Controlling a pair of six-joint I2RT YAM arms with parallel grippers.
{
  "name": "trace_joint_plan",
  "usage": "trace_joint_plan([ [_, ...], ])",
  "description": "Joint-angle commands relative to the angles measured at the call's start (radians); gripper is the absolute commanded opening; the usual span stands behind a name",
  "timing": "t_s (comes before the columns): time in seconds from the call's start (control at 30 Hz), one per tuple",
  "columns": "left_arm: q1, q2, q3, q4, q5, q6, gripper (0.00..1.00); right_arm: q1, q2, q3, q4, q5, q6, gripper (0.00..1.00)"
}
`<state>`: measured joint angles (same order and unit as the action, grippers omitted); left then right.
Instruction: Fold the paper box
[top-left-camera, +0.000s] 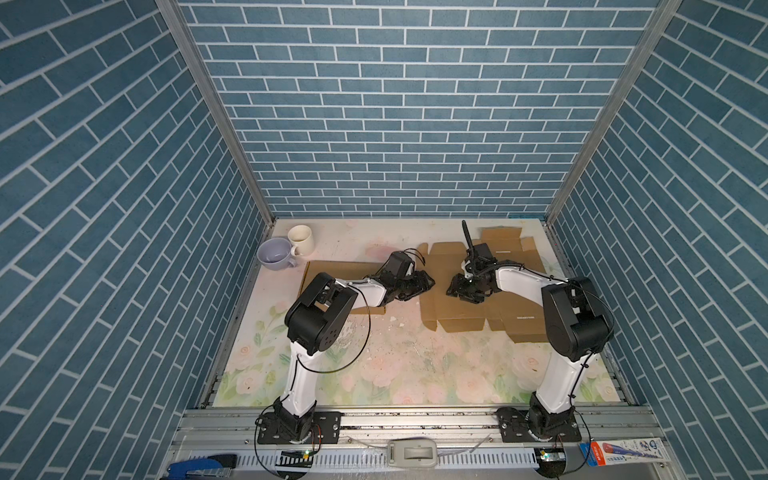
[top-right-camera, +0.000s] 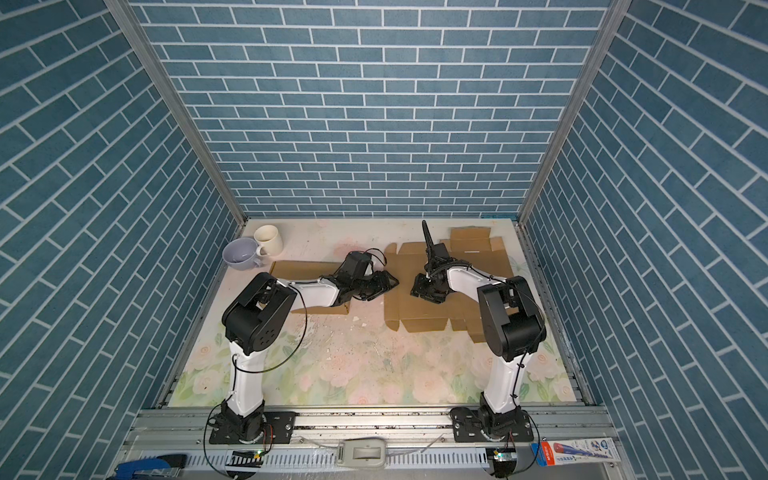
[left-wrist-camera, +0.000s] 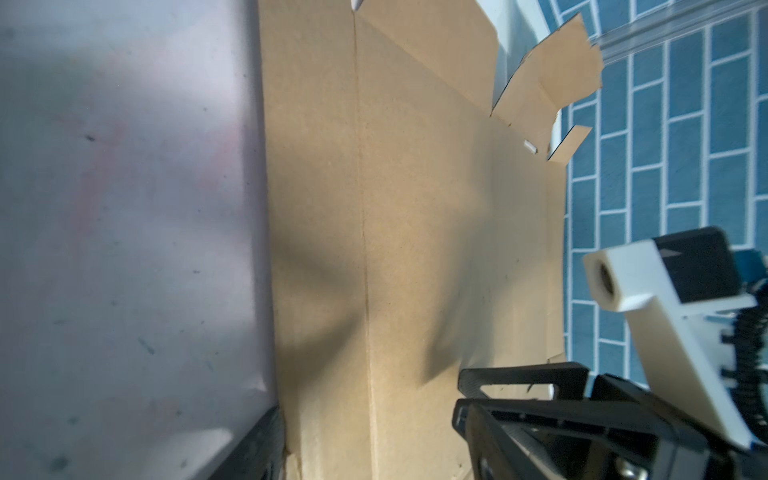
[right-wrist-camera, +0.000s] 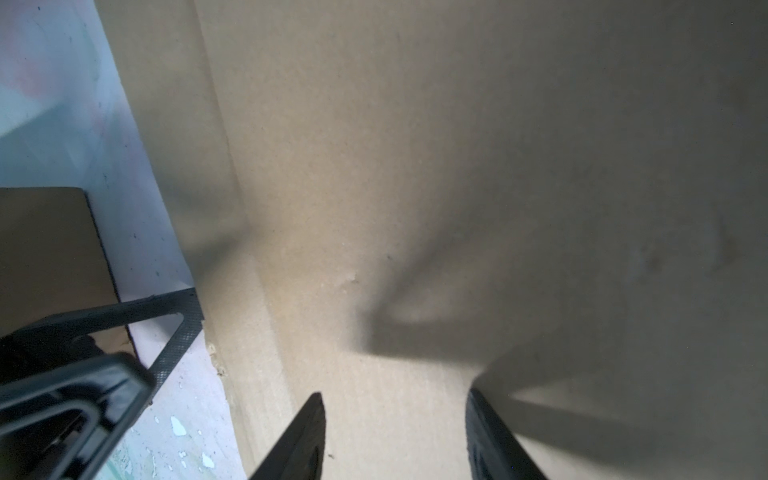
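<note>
**Operator:** Where is my box?

**Helper:** Your paper box (top-left-camera: 440, 303) (top-right-camera: 403, 303) lies flat and spread out on the worktop (top-left-camera: 395, 374), by the far right corner. It is not folded yet. In the left wrist view, one small flap (left-wrist-camera: 548, 75) tips up a little.

**Operator:** And my pincers?

**Helper:** Your right pincer (top-left-camera: 455, 289) (top-right-camera: 417, 286) hangs low over the box, on the side nearest the middle of the worktop. In the right wrist view its two fingers (right-wrist-camera: 307, 432) stand apart. You see only bare cardboard (right-wrist-camera: 457, 166) between them, so it holds nothing.

**Operator:** And the left one?

**Helper:** Your left pincer (top-left-camera: 424, 282) (top-right-camera: 388, 282) sits right at that same edge of the box and points at the right pincer. The two are near each other but do not touch. Its fingers are spread too. In the right wrist view one finger (right-wrist-camera: 178, 324) touches the edge of the box. I see nothing gripped in it.

**Operator:** Anything else there?

**Helper:** A second brown sheet (top-left-camera: 332, 270) lies under your left arm. A purple cup (top-left-camera: 272, 253) and a cream mug (top-left-camera: 301, 239) stand side by side in the far left corner, well apart from the box.
</note>
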<state>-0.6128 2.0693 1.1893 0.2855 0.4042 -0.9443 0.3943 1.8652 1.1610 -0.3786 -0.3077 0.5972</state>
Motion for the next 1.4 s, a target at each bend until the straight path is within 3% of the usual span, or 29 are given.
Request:
trace_joint_plan([
  [0.0,-0.011,0.0,-0.031,0.107,0.039,-0.087,0.7,0.014,0.042,-0.041,-0.04,-0.021,0.016,0.54],
  [0.47,-0.016,-0.052,-0.086,0.192,0.028,-0.152,0.63,0.014,0.052,-0.034,-0.048,-0.022,0.013,0.54],
  [0.63,-0.017,-0.032,-0.08,0.135,0.011,-0.116,0.59,0.014,0.05,-0.029,-0.056,-0.022,0.007,0.54],
  [1.23,-0.016,0.029,-0.06,0.085,0.009,-0.066,0.19,0.015,0.037,-0.009,-0.079,-0.019,-0.006,0.54],
  [1.37,-0.013,0.006,-0.059,0.073,0.005,-0.051,0.16,0.009,0.011,0.015,-0.112,-0.016,-0.026,0.54],
])
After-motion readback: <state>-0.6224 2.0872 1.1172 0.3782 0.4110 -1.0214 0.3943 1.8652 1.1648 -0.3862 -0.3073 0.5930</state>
